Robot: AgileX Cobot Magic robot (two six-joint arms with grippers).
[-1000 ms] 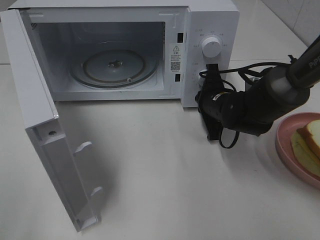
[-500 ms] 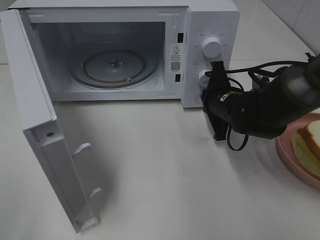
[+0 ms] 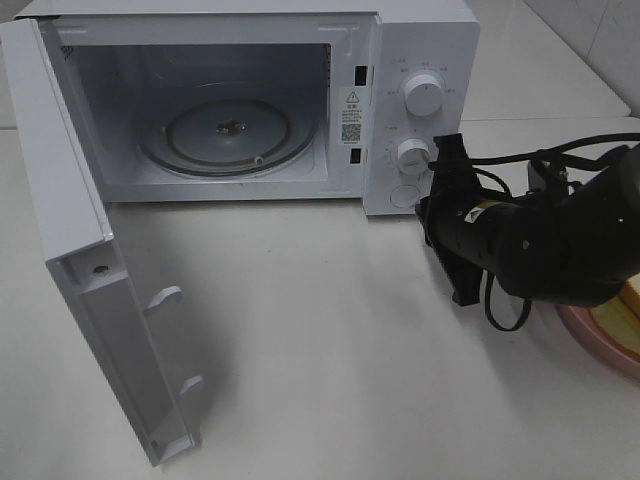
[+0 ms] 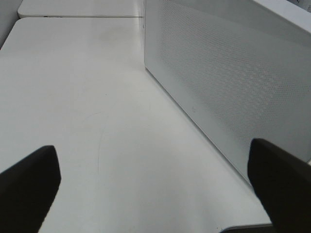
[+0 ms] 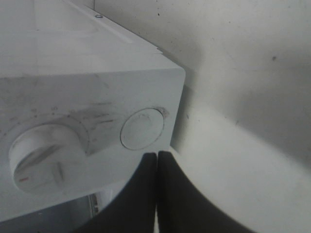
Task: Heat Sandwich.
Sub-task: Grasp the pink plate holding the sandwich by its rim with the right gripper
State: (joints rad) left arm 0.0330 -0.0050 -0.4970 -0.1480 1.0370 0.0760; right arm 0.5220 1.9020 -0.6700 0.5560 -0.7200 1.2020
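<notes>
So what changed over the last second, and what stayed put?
The shut, empty right gripper drew rightward off the microwave's control panel, uncovering the lower knob; its arm now hides most of the sandwich. The microwave door stayed open, the turntable bare.

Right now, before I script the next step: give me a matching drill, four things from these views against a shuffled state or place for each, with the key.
Things:
1. microwave door
2. right pincer
3. left pincer
4. pink plate

States or places:
A. shut, empty, at the control panel
B. swung wide open
C. open, empty, beside the perforated side wall
D. mostly hidden behind the right arm

Pairs: 1-B, 2-A, 3-C, 4-D
</notes>
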